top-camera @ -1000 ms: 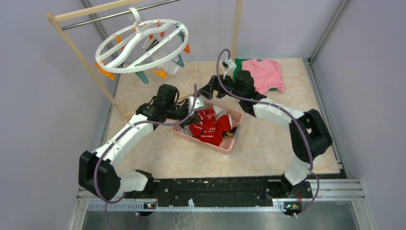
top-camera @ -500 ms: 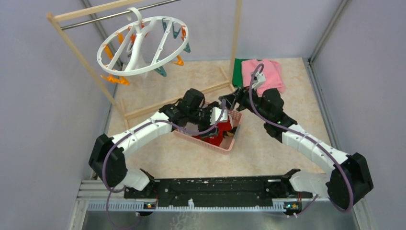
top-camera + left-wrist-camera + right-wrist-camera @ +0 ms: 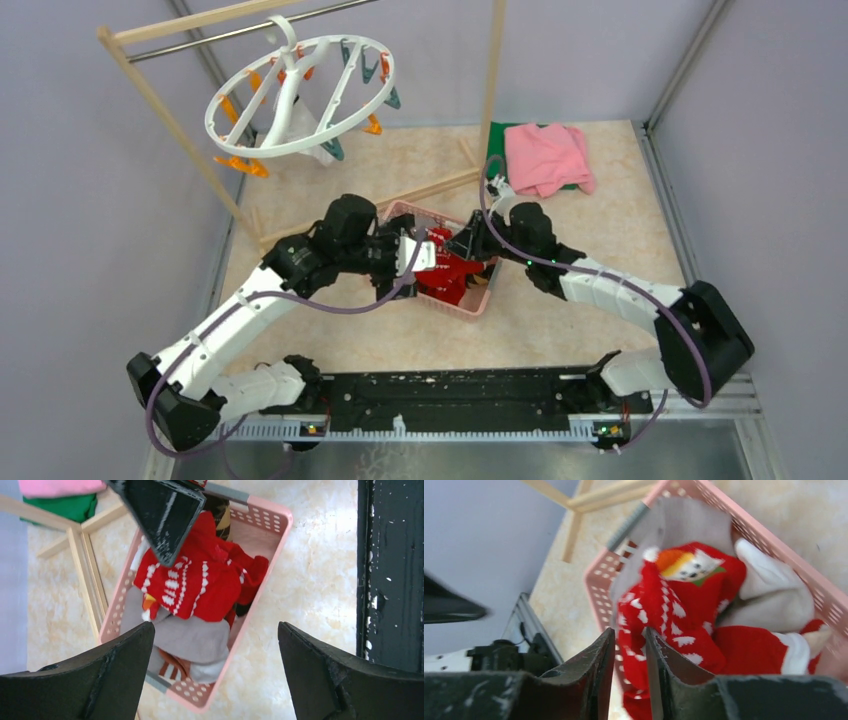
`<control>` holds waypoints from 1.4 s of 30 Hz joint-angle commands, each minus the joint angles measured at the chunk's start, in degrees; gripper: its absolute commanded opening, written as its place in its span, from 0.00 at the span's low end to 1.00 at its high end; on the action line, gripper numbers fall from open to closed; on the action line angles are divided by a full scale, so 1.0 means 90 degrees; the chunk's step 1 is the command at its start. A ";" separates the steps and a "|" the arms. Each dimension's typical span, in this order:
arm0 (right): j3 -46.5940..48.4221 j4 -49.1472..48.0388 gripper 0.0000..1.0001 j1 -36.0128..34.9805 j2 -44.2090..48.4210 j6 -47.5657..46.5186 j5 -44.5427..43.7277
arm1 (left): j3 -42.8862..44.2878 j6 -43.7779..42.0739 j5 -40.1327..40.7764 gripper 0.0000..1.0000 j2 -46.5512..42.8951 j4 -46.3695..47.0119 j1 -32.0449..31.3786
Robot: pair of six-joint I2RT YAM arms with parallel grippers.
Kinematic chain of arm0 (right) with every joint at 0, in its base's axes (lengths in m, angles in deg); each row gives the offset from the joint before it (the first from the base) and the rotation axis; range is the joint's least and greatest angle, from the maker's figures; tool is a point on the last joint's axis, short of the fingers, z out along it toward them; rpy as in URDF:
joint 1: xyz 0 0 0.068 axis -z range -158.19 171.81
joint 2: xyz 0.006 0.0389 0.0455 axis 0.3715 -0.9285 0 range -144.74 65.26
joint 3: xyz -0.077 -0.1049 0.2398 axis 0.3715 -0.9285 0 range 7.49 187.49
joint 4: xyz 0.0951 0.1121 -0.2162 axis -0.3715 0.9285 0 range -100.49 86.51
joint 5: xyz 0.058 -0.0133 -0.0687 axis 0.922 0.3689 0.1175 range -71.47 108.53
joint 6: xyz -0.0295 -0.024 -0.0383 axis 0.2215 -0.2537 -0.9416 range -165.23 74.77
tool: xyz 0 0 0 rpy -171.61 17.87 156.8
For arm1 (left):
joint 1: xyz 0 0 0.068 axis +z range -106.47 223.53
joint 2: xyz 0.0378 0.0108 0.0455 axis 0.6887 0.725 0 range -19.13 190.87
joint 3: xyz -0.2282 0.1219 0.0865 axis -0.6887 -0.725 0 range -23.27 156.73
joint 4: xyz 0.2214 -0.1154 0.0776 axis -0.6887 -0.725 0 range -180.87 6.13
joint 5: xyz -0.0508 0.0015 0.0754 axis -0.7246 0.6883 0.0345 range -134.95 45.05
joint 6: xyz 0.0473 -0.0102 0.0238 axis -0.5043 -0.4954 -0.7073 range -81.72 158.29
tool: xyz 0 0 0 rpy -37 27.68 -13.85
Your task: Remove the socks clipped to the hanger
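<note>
Left fingers (image 3: 100, 680) spread wide over basket (image 3: 280, 520). Right fingers (image 3: 594, 670) nearly together above red sock (image 3: 200, 585), grip unclear. Risk: snag it, drag it out; white sock (image 3: 314, 140) left on hanger (image 3: 288, 95).

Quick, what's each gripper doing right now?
Left gripper: open, holding nothing.
Right gripper: nearly closed over the red sock; grip cannot be told.

table (image 3: 620, 180) | beige marbled | bears: pink basket (image 3: 255, 527), folded cloths (image 3: 545, 158), wooden rack (image 3: 492, 70)
</note>
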 commanded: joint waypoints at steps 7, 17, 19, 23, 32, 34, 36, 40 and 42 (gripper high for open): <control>0.0010 0.0114 0.15 -0.0068 -0.1341 -0.0124 -0.0555 | -0.0363 -0.0123 -0.0338 0.99 -0.0121 -0.0529 0.2756; 0.1009 0.1866 0.28 -0.0497 0.0207 -0.0636 -0.1835 | -0.1252 0.0877 0.0520 0.99 0.0009 0.1328 0.3684; 0.1099 0.1936 0.41 -0.0483 0.0657 -0.0709 -0.1837 | -0.1416 0.1144 0.0652 0.99 0.0120 0.1709 0.3811; 0.1290 0.1972 0.71 -0.0465 0.1049 -0.0755 -0.1837 | -0.1655 0.1993 0.0934 0.99 0.0450 0.2763 0.4131; 0.1014 0.1348 0.85 -0.0461 0.1087 -0.0891 -0.2030 | -0.0613 0.3075 0.1642 0.99 0.2176 0.4000 0.4178; 0.0969 0.1171 0.85 -0.0448 0.1053 -0.0897 -0.2046 | -0.0240 0.3278 0.1517 0.99 0.2614 0.4155 0.4276; 0.0944 0.1032 0.84 -0.0441 0.1002 -0.0902 -0.2019 | 0.0102 0.3522 0.1388 0.99 0.2990 0.4396 0.4366; 0.0862 0.0916 0.84 -0.0433 0.0954 -0.0873 -0.2091 | 0.0713 0.4129 0.1571 0.99 0.3658 0.4972 0.4472; 0.0827 0.0930 0.84 -0.0434 0.0999 -0.0871 -0.2255 | 0.0760 0.4325 0.1705 0.99 0.3809 0.5429 0.4495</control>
